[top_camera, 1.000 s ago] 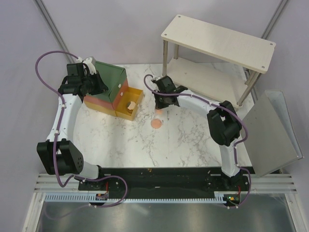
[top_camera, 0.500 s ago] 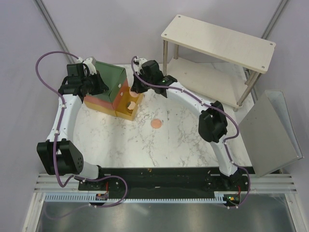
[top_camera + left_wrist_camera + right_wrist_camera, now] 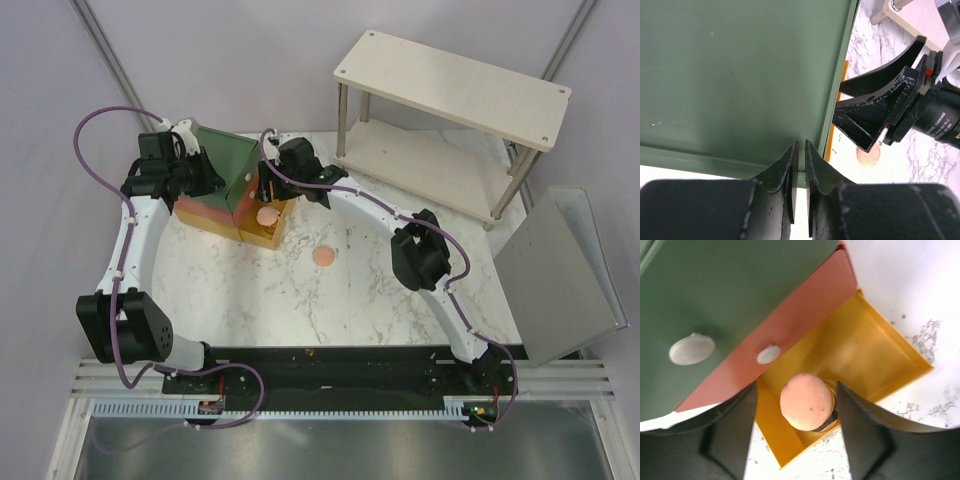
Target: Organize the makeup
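Note:
A pink disc (image 3: 806, 401) lies in the open yellow drawer (image 3: 880, 355) of the drawer box (image 3: 225, 155), resting on something shiny that barely shows. My right gripper (image 3: 796, 389) hangs open just above it, one finger on each side, touching nothing. In the top view the right gripper (image 3: 266, 198) is over the drawer (image 3: 277, 235) and the disc (image 3: 267, 215). A second pink disc (image 3: 324, 256) lies on the marble. My left gripper (image 3: 801, 145) is shut and empty above the green box's (image 3: 740, 75) top.
A two-tier wooden shelf (image 3: 450, 85) stands at the back right. A grey metal sheet (image 3: 565, 275) leans at the right edge. The box's orange drawer front (image 3: 790, 325) and green front carry white knobs. The right arm spans the back of the marble table (image 3: 300, 300).
My right arm swung left from mid-table to the yellow drawer and opened its jaws, leaving a pink disc in the drawer. The left arm and the other disc stayed put.

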You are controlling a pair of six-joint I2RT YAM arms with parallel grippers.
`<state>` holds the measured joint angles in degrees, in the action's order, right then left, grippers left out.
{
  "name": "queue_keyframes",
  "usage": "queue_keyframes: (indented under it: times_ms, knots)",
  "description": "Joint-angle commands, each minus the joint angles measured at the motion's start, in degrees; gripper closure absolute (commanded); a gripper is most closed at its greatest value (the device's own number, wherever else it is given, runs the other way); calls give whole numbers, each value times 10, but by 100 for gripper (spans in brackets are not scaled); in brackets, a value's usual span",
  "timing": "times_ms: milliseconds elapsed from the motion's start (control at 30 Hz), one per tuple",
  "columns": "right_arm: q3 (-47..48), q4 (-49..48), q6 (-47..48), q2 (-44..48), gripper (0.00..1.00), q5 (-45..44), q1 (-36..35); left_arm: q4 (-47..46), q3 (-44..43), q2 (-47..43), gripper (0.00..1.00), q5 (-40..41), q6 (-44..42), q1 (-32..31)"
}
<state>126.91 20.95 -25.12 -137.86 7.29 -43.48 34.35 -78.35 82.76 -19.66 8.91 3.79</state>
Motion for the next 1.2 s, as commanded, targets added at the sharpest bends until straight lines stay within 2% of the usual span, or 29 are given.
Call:
queue_keyframes:
  times_ms: [0,133,400,533,667,867,1167]
  knots:
    - [4,-19,10,36,25,-31,2,86,24,17,82,11,-9,1]
    - [-51,-17,38,87,24,-29,2,86,22,17,82,12,-8,1]
    - [-276,14,105,231,33,-58,4,85,24,17,82,10,-7,1]
    - [-361,31,122,265,39,-69,4,84,27,19,82,8,-6,0]
    - [-430,49,111,269,39,-69,6,80,30,21,82,5,-5,0]
    - [-461,58,92,240,43,-53,6,79,36,18,82,5,-4,0]
    - [-444,43,90,194,44,-43,5,80,43,13,82,9,-5,0]
